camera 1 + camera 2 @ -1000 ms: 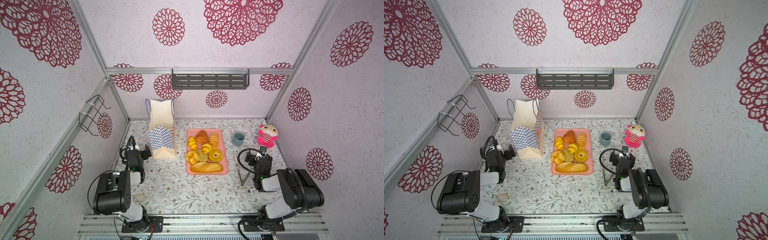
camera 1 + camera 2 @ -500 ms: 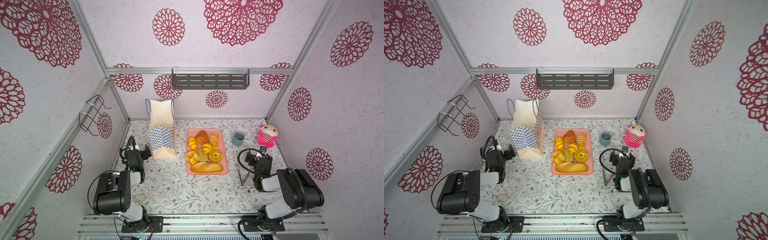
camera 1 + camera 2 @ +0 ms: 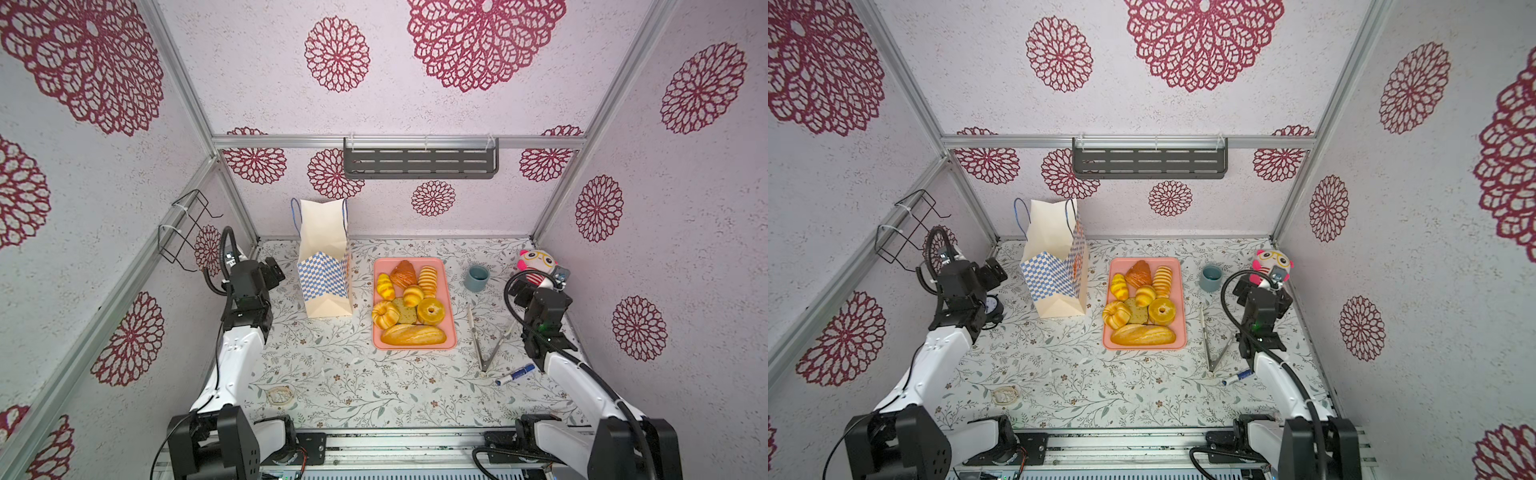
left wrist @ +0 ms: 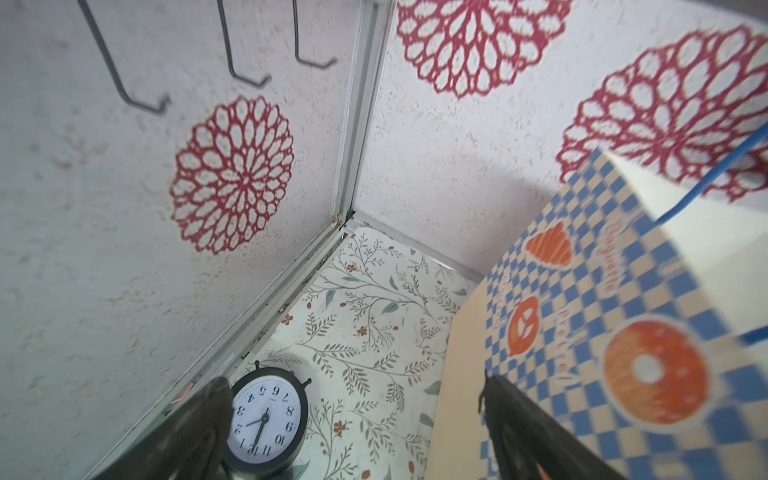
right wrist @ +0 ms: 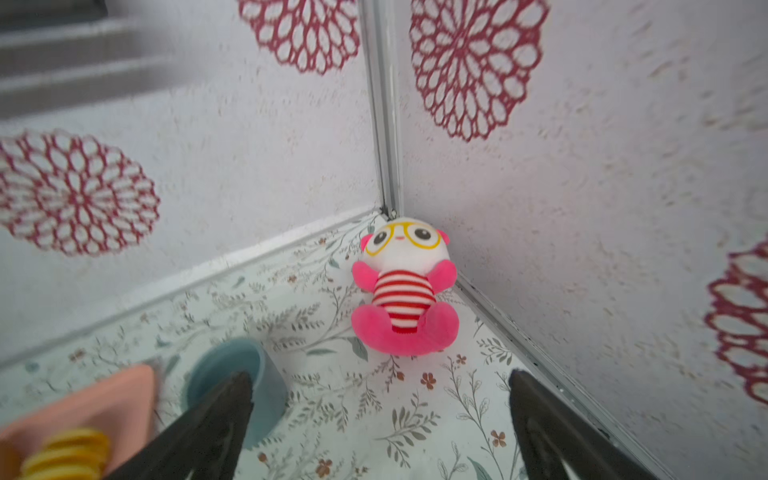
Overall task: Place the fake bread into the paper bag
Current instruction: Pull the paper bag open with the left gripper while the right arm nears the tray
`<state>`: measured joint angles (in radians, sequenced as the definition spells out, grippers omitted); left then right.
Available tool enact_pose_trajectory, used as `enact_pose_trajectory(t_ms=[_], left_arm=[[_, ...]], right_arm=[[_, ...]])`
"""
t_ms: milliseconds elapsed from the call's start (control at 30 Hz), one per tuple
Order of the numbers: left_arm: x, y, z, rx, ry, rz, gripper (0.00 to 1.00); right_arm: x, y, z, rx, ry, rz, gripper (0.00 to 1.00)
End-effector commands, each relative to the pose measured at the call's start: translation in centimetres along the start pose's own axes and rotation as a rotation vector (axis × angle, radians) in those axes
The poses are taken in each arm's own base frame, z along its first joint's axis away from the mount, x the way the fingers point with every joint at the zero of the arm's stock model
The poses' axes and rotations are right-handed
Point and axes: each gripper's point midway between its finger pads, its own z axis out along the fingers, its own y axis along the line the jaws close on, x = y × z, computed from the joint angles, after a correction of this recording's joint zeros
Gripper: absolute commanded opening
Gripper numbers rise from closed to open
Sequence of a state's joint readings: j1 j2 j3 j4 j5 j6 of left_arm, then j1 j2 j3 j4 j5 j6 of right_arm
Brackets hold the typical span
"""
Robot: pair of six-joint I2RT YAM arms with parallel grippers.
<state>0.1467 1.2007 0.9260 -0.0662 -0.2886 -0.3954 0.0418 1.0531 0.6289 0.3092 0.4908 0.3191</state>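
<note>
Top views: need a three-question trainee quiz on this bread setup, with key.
1. True or false: in both top views the bag stands upright to the left of the tray.
2. What stands between the tray and the plush? A) clock B) cup C) marker
3. Fill in: the left claw and right claw are both ___, holding nothing.
Key: 1 true; 2 B; 3 open.
</note>
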Motion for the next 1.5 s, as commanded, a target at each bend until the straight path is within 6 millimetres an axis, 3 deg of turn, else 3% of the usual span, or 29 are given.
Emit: enact_pose_trajectory(t_ms=[0, 133, 233, 333, 400, 467, 600, 700, 800, 1033, 1267, 1400, 1467], left_arm=[[4.1, 1.3, -2.4, -0.057, 0.267, -0.113, 0.97], [0.9, -1.7, -3.9, 0.096, 0.351, -0.335, 0.97], [-1.8, -5.1, -5.1, 0.153, 0.441, -0.304, 1.0], [-5.2, -7.4, -6.8, 0.189, 0.441, -0.263, 0.98], [-6.8, -8.3, -7.8, 0.21, 0.429, -0.248, 0.99], [-7.8, -9.2, -8.8, 0.225, 0.424, -0.211, 1.0], [-5.7, -11.2, -9.4, 0.223, 0.484, -0.051, 0.97], [-2.8, -11.4, -8.7, 0.169, 0.559, 0.024, 0.98], [-1.1, -10.8, -7.6, 0.109, 0.581, 0.06, 0.98], [0.0, -11.5, -5.0, 0.088, 0.587, 0.075, 0.99], [0.8, -12.5, -1.3, 0.07, 0.599, 0.089, 0.92], [1.7, -12.8, 0.8, 0.061, 0.625, 0.102, 0.82], [2.3, -13.0, 1.6, 0.065, 0.641, 0.106, 0.69]], right_arm=[[1.8, -3.3, -3.2, 0.159, 0.217, 0.171, 0.99], [1.0, -0.4, -5.8, -0.053, 0.253, 0.446, 0.96], [1.4, 3.1, -6.5, -0.183, 0.418, 0.462, 0.74], [1.5, 7.1, -7.3, -0.322, 0.585, 0.416, 0.69], [0.9, 9.1, -8.0, -0.387, 0.619, 0.378, 0.73], [-0.2, 11.0, -8.8, -0.448, 0.606, 0.331, 0.92], [-1.7, 14.6, -10.4, -0.571, 0.602, 0.266, 0.94], [-1.4, 16.3, -11.0, -0.6, 0.625, 0.216, 0.92], [-0.9, 17.3, -11.2, -0.607, 0.643, 0.172, 0.9], [1.0, 18.3, -11.2, -0.607, 0.692, 0.119, 0.89], [3.0, 18.7, -10.8, -0.597, 0.733, 0.145, 0.89], [3.7, 18.7, -10.5, -0.579, 0.754, 0.143, 0.86], [3.7, 18.7, -10.5, -0.574, 0.756, 0.139, 0.85]])
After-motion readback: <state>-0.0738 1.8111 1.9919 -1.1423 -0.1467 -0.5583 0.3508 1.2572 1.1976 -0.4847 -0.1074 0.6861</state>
